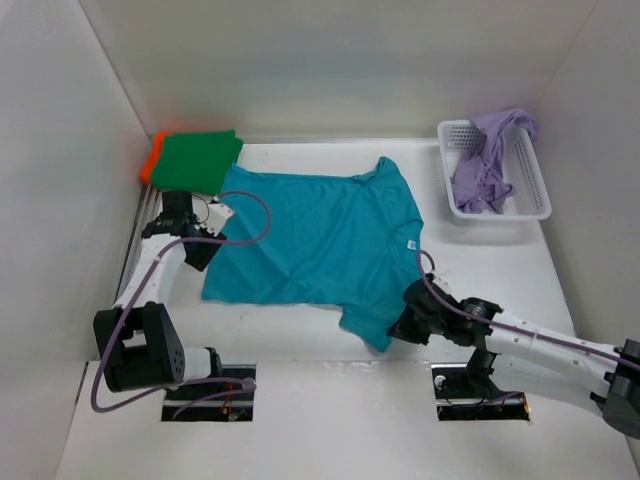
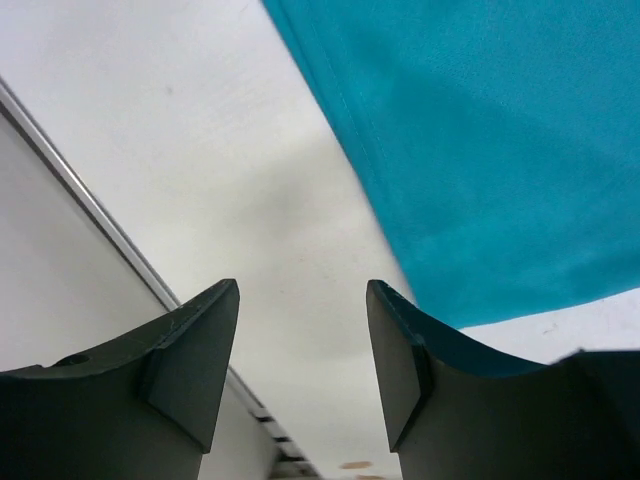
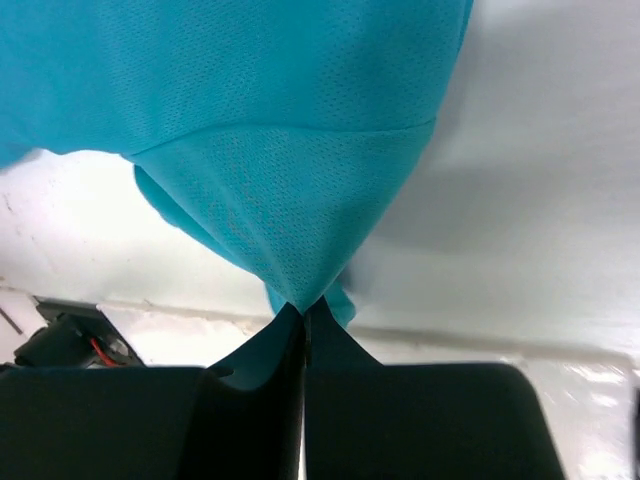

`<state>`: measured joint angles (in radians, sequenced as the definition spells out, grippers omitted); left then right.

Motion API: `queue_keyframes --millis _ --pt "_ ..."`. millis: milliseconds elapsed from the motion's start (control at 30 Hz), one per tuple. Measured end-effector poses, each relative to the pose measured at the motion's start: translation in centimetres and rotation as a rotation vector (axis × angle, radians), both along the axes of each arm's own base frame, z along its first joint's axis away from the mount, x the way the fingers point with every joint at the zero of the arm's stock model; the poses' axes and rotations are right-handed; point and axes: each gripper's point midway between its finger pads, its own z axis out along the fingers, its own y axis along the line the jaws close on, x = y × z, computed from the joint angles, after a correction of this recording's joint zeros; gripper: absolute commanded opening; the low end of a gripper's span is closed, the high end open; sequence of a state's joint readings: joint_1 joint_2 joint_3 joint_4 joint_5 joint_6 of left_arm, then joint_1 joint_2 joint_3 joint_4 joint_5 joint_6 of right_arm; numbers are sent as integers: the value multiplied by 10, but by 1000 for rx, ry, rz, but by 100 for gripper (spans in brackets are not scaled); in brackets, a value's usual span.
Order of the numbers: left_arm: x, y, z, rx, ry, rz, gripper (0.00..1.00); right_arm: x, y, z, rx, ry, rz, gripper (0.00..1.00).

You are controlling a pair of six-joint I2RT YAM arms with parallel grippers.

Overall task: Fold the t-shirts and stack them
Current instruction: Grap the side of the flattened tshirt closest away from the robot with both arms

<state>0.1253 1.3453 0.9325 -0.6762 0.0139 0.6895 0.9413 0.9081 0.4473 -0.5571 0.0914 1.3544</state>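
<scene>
Checking right gripper (image 3: 303, 315): found clenched on the near sleeve of the teal t-shirt (image 1: 310, 235), fingers pressed flat together with a peak of mesh cloth pinched between them. Pinched cloth held clear of the table (image 1: 480, 250), with a shadow beneath it. Seen from above at the shirt's near right corner.

Checking left gripper (image 2: 303, 300): found released, fingers apart, bare table showing in the gap, nothing held. Positioned at the teal shirt's left edge by its near hem corner, with the hem passing behind one finger. Contact with the cloth not determinable.

Locating teal t-shirt: spread flat mid-table, collar toward the right, hem toward the left.

Locating dark green t-shirt (image 1: 200, 160): folded at the far left corner, lying on top of the folded orange t-shirt (image 1: 153, 158), only an orange edge showing. Teal shirt's far hem corner just beside this stack; touching or not, cannot tell.

Locating lavender t-shirt (image 1: 490, 160): crumpled in the white mesh basket (image 1: 535, 190) at far right, partly draped over its far rim.
</scene>
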Motion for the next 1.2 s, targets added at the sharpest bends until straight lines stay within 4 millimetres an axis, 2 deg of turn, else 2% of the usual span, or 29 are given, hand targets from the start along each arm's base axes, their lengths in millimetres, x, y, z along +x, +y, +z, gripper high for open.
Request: queue_keyframes --millis 67,167,300,367,433,500,567,833,933,1067,1133,1200 --pt "-4 -9 2 41 -5 -102 52 -3 -8 4 -1 -3 -9 1" --pt "-27 -33 -15 90 54 -287 53 -10 -20 2 -27 14 -16 6" --pt "-71 -74 -44 133 144 -578 56 -18 -30 -9 -73 46 -11 26" --pt "-89 -77 -57 165 177 -660 56 -20 -32 -11 -87 56 -5 32" --pt "-98 -71 -68 205 207 -684 56 -21 -33 -13 -94 61 -1 36" --pt "-100 -63 -72 251 219 -685 56 -24 -32 -14 -99 68 14 37" --pt "-94 -59 -71 284 193 -683 56 -30 -29 -15 -101 78 37 37" --pt "-79 -53 -68 348 128 -661 57 -47 -16 -16 -78 106 84 40" --pt "-74 -52 -67 363 104 -654 49 -47 -11 -19 -61 109 74 37" --pt "-71 -52 -72 369 99 -656 21 -48 -7 -26 -47 126 74 32" --pt "-72 -52 -74 367 103 -656 12 -48 -3 -28 -36 128 75 23" --pt "-73 -53 -75 360 105 -655 5 -48 0 -31 -26 132 79 8"
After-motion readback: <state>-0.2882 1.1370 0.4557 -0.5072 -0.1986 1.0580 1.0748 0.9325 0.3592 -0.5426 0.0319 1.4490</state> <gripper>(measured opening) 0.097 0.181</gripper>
